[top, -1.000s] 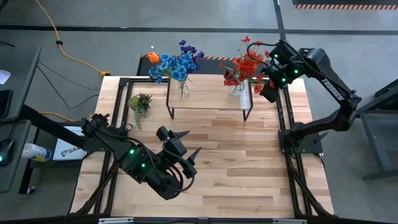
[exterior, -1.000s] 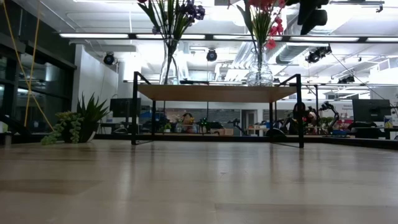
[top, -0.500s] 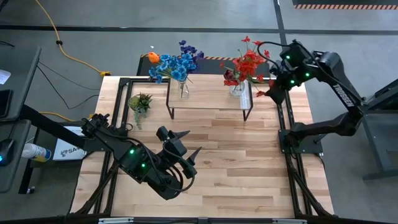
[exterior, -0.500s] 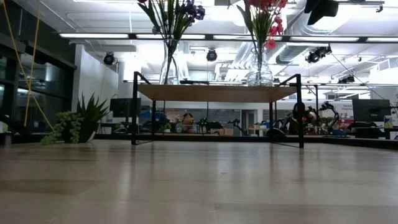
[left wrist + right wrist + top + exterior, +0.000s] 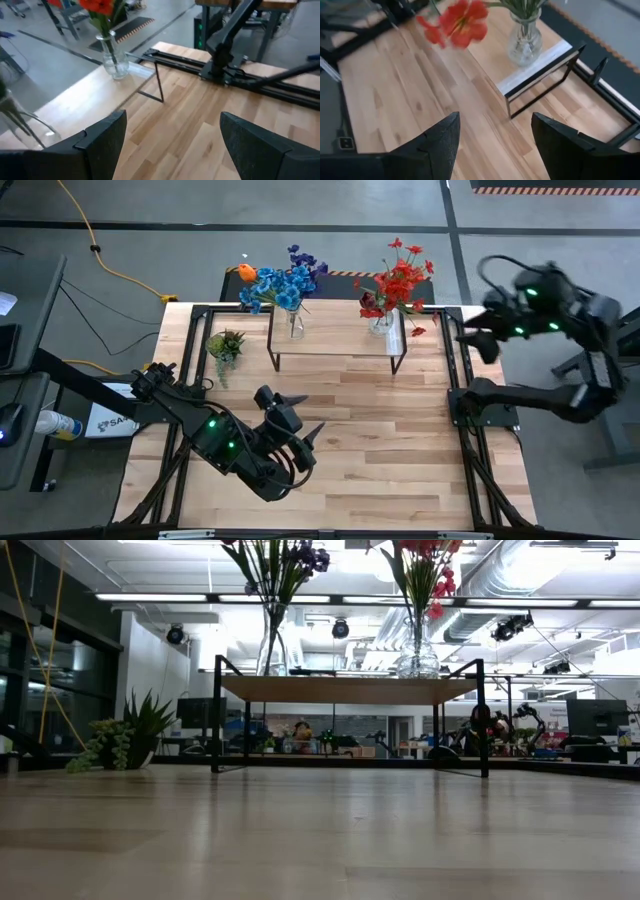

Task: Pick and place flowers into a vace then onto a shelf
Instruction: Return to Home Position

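- Wooden tabletop (image 5: pixel 380 440) is seen filling the middle of the high view, with black rails along its left and right sides.
- Left arm (image 5: pixel 150 405) is folded low across the lower left of the high view. The left gripper (image 5: pixel 305 412) is held over bare boards just left of the frame's centre, its fingers (image 5: pixel 100 142) spread wide with nothing between them.
- Right arm (image 5: pixel 560 395) is raised off the table's right side, at the upper right of the high view. The right gripper (image 5: pixel 472 340) is blurred there, but in the right wrist view its fingers (image 5: pixel 435 145) are shown parted and empty.
- Shelf (image 5: pixel 340 345) is set on the tabletop in the upper middle of the high view.
- Blue, purple and orange flowers (image 5: pixel 282 283) are stood upright in a clear vase (image 5: pixel 295 325) on the shelf's left end.
- Red flowers (image 5: pixel 398 282) are stood upright in a second clear vase (image 5: pixel 381 323) on the shelf's right end, well apart from the first.
- Small spiky green plant (image 5: pixel 225 343) is placed on the tabletop just left of the shelf's legs.
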